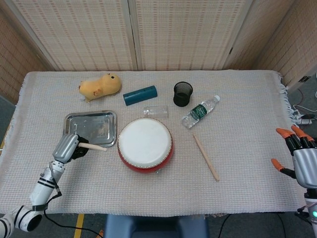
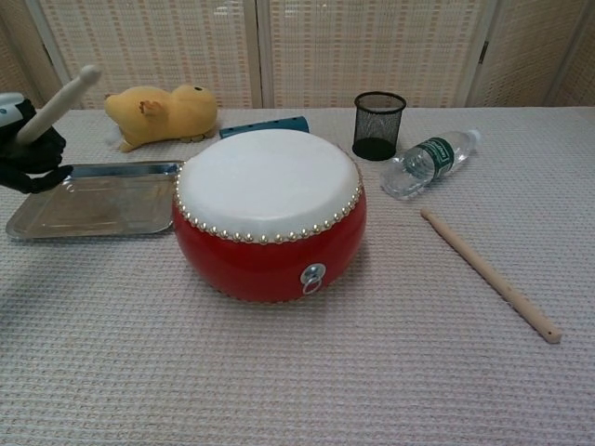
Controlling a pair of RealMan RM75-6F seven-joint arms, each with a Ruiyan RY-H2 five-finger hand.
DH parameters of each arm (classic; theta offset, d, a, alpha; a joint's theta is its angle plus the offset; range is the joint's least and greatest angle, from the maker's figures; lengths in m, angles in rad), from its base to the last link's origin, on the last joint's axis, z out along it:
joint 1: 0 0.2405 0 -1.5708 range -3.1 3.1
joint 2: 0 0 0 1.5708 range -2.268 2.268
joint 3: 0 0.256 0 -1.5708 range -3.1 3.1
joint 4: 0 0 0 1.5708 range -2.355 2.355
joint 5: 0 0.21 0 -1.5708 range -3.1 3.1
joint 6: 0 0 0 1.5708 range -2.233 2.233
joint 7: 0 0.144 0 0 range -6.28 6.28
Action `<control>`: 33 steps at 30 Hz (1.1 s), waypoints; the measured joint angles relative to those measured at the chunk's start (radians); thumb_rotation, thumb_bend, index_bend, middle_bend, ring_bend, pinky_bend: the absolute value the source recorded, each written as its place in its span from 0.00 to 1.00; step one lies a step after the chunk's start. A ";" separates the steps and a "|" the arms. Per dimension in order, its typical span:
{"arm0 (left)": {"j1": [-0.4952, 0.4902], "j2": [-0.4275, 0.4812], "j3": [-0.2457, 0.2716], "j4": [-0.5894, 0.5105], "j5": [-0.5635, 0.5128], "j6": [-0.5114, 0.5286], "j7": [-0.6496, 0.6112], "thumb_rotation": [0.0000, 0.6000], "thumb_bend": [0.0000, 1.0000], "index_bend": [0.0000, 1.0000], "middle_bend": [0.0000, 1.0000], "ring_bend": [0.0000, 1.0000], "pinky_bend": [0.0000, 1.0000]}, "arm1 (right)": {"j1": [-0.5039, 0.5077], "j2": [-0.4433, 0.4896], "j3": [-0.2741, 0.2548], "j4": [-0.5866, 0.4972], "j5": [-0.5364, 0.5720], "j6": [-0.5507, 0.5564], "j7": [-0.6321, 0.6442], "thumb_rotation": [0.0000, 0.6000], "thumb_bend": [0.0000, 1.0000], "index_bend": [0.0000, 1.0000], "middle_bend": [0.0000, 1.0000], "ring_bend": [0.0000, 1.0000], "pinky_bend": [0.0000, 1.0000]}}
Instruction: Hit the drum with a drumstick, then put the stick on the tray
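Observation:
The red drum [image 1: 145, 145] [image 2: 270, 212] with a white skin stands mid-table. Left of it lies the steel tray [image 1: 89, 129] [image 2: 88, 201]. My left hand [image 1: 69, 147] [image 2: 28, 149] grips a pale drumstick [image 1: 93, 147] [image 2: 58, 102] at the tray's near corner; the stick's tip points toward the drum and stays short of it. A second wooden drumstick [image 1: 206, 156] [image 2: 489, 273] lies on the cloth right of the drum. My right hand [image 1: 299, 159] hangs off the table's right edge, fingers apart, holding nothing.
Behind the drum are a yellow plush toy [image 1: 100, 86], a teal cylinder [image 1: 140, 94], a clear cup lying down [image 1: 156, 111], a black mesh cup [image 1: 183, 93] and a water bottle [image 1: 199, 111]. A woven cloth covers the table.

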 measured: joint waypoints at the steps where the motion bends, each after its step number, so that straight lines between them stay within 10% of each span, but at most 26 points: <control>1: -0.012 -0.002 -0.012 -0.005 -0.011 -0.006 0.054 1.00 0.75 1.00 1.00 1.00 1.00 | 0.002 0.001 0.001 0.002 -0.001 0.000 0.003 1.00 0.18 0.17 0.21 0.08 0.22; 22: -0.210 -0.066 -0.078 -0.031 -0.292 -0.190 0.932 1.00 0.75 1.00 1.00 1.00 1.00 | 0.010 -0.010 -0.002 0.053 -0.005 0.002 0.070 1.00 0.18 0.17 0.21 0.08 0.22; 33: -0.203 -0.030 -0.158 -0.141 -0.431 -0.216 0.716 1.00 0.75 1.00 1.00 1.00 1.00 | 0.006 -0.014 -0.007 0.058 -0.007 0.009 0.077 1.00 0.18 0.17 0.21 0.08 0.22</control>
